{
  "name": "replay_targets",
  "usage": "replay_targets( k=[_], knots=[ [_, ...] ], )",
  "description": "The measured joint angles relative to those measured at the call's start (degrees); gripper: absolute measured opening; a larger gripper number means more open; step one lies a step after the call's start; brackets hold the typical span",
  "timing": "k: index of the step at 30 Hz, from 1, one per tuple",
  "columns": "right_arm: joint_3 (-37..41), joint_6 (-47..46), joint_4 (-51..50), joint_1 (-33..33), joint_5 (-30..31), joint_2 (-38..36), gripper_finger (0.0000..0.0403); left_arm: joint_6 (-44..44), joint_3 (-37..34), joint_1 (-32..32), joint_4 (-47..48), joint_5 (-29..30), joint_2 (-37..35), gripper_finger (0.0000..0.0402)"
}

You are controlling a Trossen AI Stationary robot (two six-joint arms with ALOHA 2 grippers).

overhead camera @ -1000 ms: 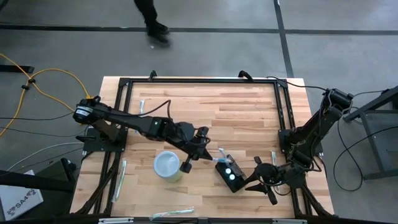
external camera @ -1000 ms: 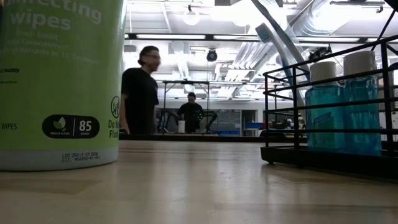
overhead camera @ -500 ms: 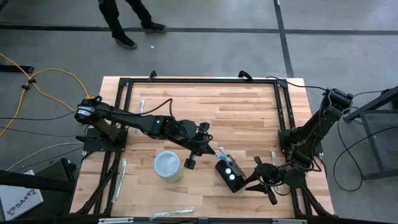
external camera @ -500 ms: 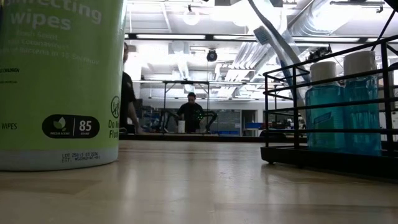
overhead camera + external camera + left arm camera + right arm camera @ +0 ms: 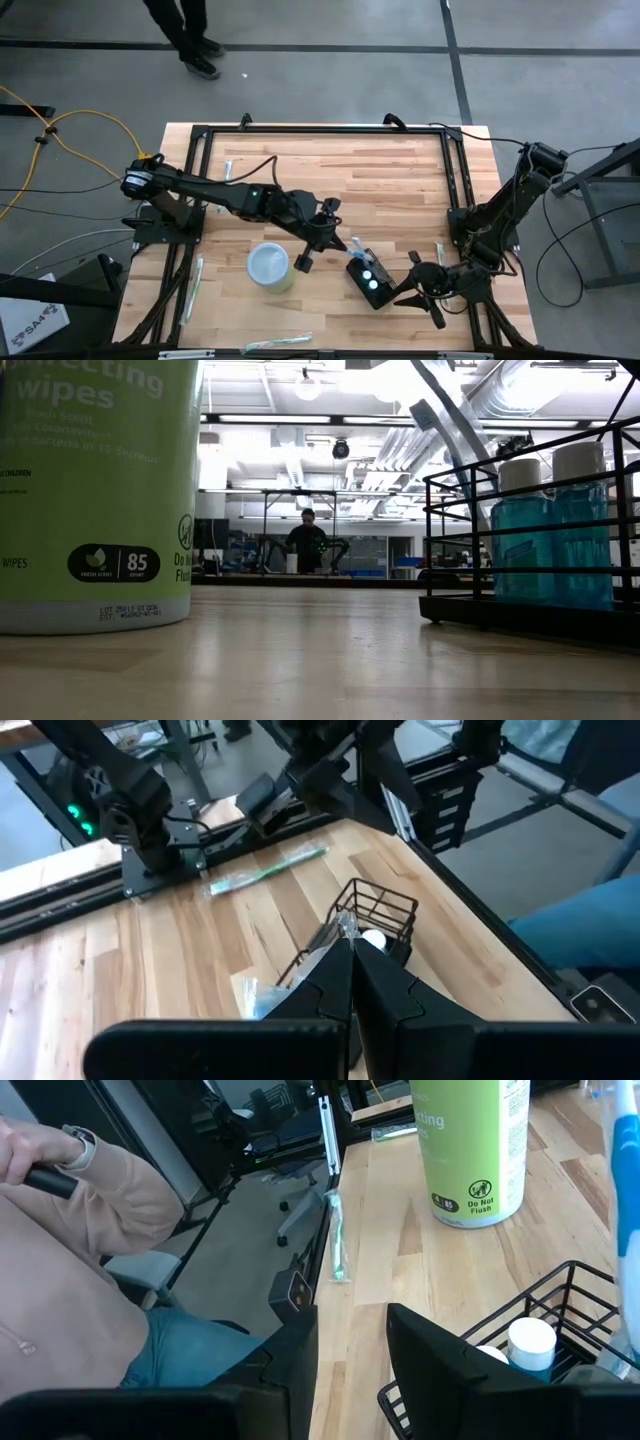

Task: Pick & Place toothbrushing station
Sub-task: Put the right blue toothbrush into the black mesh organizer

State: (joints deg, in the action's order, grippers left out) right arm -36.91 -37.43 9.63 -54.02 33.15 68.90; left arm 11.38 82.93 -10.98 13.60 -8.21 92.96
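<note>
Left end effector (image 5: 318, 228) hangs over the middle of the desk (image 5: 400, 180), fingers clenched together on a wrapped toothbrush. Over the last second it has drifted a bit toward the far side and right, off the pale cup (image 5: 269, 265), and now sits between the cup and the black wire rack (image 5: 368, 277). In the left wrist view the closed fingers (image 5: 352, 982) point straight at that rack (image 5: 375, 912).

The rack, near right of centre, holds two blue bottles with white caps; taking it as the toothbrushing station, though it reads more as a wire basket than a block. It has not shifted. The held toothbrush leans at its far left corner.

Right end effector (image 5: 425, 285) rests just right of the rack, fingers part open, gripping nothing, no movement. Right wrist view shows the rack's rim (image 5: 560, 1295) just ahead and the green wipes tub (image 5: 470, 1150) beyond.

A person (image 5: 185, 30) walking on the floor past the far edge has moved left.

Judgement: the station is not picked yet; the left arm looks to be putting the toothbrush into it but has yet to let go.
</note>
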Motion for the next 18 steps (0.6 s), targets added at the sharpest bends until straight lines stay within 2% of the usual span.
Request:
replay_targets(
  k=[5, 18],
  knots=[
    [0.0, -0.2, 0.0, 0.0, 0.9, 0.0, 0.0113, 1.2, 1.4, 0.0, 0.7, 0.0, 2.1, 0.0],
    [0.0, -0.3, 0.0, 0.0, 1.3, 1.4, 0.0113, 2.6, 14.4, 0.8, 14.0, 0.1, 11.4, 0.0]
  ],
)
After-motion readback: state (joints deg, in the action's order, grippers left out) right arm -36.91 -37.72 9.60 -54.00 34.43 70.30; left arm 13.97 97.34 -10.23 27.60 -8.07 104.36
